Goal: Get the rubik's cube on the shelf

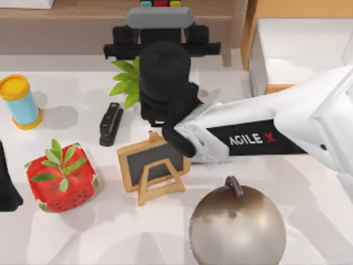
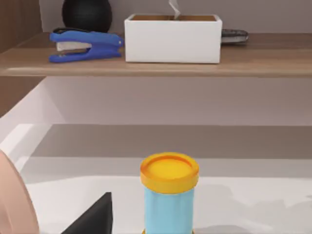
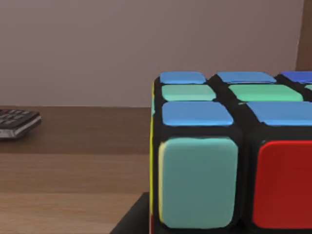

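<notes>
Now placing: right gripper (image 1: pixel 160 16) at 12 o'clock holds rubik's cube (image 3: pixel 229 156) over shelf (image 3: pixel 73 141), fingers closed on it; nxt lower, release.

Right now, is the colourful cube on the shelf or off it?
Off it: the rubik's cube is held just above the brown shelf board in the right wrist view.

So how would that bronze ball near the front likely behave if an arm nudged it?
The bronze ball is round, so it would probably roll. Its metallic look suggests weight, and the smooth surface looks slippery; the small stem seems the likeliest hold.
</notes>
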